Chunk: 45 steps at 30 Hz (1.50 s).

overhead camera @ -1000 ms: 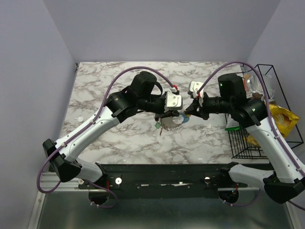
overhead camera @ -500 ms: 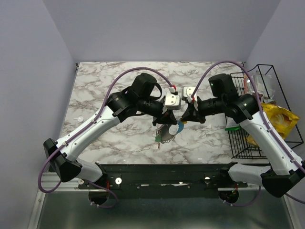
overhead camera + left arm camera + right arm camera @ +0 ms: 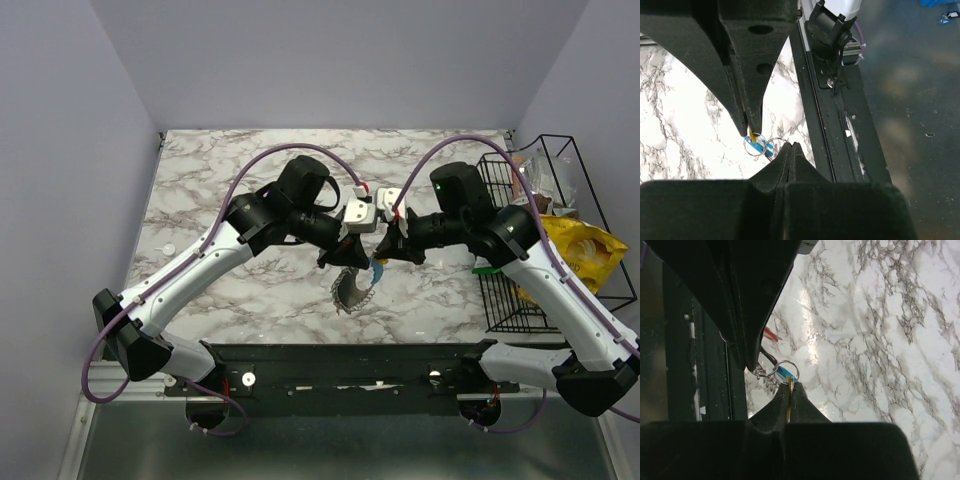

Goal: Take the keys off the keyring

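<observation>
- The left gripper (image 3: 338,258) was pressed shut on the top of the keyring (image 3: 350,288). It held the keyring in the air over the middle of the table (image 3: 220,180), toward the near edge.
- The keyring hung limp below both grippers, grey part down and blue part toward the right. It looked light and floppy, likely to swing or twist if pulled, so it needed a firm pinch close to where the keys attach.
- A small wire ring (image 3: 786,371) sat between the two gripper tips. Thin, springy and slick, it would probably be hard to pinch directly.
- A red key (image 3: 771,334) peeked out beside the left finger.
- The right gripper (image 3: 388,252) was closed on a thin yellow sliver, probably the yellow key (image 3: 790,386). The flat head seemed the best place to hold so tiny and stiff a key, though it could easily slip.
</observation>
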Each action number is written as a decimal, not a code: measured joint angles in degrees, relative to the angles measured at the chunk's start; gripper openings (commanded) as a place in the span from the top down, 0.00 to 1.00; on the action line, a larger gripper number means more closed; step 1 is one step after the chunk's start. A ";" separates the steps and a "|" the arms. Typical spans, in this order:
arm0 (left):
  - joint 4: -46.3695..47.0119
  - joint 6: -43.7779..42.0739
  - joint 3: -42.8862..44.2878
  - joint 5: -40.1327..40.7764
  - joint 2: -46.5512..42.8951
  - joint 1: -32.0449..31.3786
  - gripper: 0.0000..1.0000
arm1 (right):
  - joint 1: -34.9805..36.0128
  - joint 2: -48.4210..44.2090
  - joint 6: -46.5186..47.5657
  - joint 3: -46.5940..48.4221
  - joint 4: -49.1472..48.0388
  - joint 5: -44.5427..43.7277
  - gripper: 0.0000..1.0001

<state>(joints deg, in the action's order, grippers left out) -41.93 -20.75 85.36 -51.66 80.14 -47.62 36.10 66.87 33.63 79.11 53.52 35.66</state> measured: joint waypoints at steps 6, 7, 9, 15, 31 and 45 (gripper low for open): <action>0.17 -0.70 0.04 -2.32 -1.09 -0.17 0.55 | 0.24 -1.44 -0.48 0.00 -2.95 -4.28 0.99; 0.02 -0.85 0.15 -2.56 -1.57 -0.31 0.54 | 0.20 -1.62 -0.37 0.00 -3.13 -5.20 0.99; -0.42 -1.22 0.76 -2.56 -2.99 -0.42 0.54 | 0.02 -1.99 -0.13 0.00 -3.43 -6.56 0.99; 2.05 0.42 2.86 1.90 -5.27 0.00 0.54 | -0.04 -2.84 0.07 0.00 -3.56 -8.48 0.99; 13.11 10.32 1.16 18.08 1.09 -0.28 0.53 | -0.55 -3.30 -3.65 0.00 -5.07 -11.10 0.99; 15.54 11.54 1.03 21.27 1.81 -1.70 0.50 | -0.83 -5.57 -6.75 -1.38 -7.63 -13.53 0.99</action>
<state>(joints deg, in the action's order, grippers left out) -26.39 -9.21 86.39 -30.39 81.95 -49.32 35.27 61.30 26.87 77.73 45.89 22.13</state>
